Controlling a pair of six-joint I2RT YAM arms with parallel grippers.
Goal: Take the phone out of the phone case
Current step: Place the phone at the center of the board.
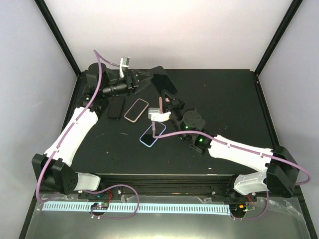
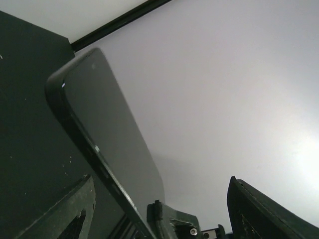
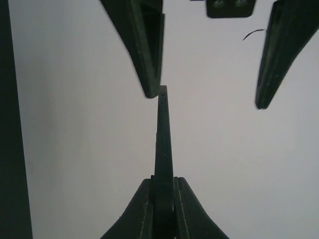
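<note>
For a clean peel, the left end effector, its jaws wide, should close both fingers on the far end of the phone to grip it. The right end effector, pinched narrow on the lower edge, needs to hold firm. The phone stands edge-up above the back of the worktop, with the left arm stretched far back and turned toward it and the right arm reaching in diagonally.

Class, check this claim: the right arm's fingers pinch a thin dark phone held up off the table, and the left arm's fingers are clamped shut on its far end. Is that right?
The left arm's fingers stand wide apart, not clamped shut, with one beside the far end of the dark phone. The right wrist view shows it. The right arm's fingers do pinch the phone.
</note>
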